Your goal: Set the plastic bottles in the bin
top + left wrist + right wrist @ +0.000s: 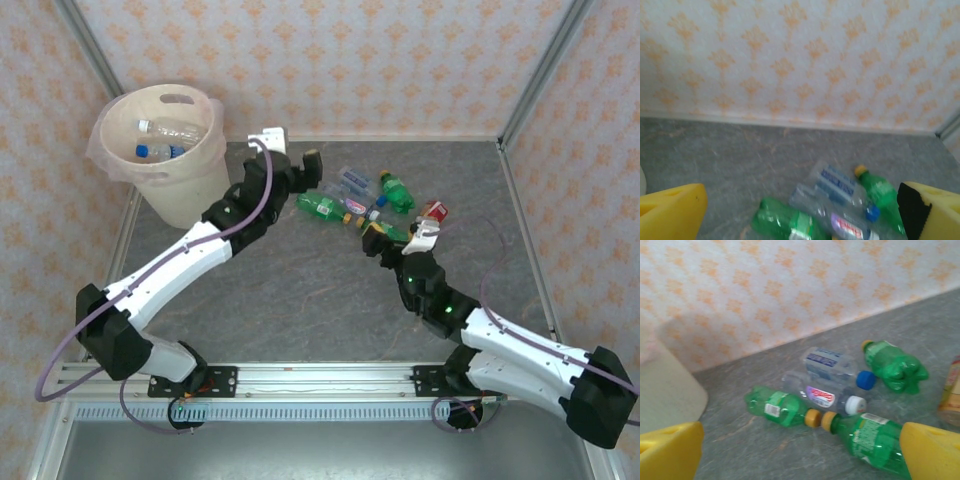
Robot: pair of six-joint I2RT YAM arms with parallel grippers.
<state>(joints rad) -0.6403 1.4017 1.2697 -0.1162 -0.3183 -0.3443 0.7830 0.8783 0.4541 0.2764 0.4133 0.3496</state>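
Some clear bottles (160,132), blue caps showing, lie inside the bin (175,195) at the far-left corner of the grey table (300,290); the other plastic bottles (365,200) lie in a loose cluster near the far wall, green and clear ones touching; my left gripper (290,152) hangs between bin and cluster, claw spread wide with nothing in it; my right gripper (400,236) sits over the cluster's near edge, claw equally wide and empty; through the right wrist camera I see a green bottle (870,437) with a yellow cap lying just ahead of the yellow fingertips (670,450), cap to cap with another green one (777,407).
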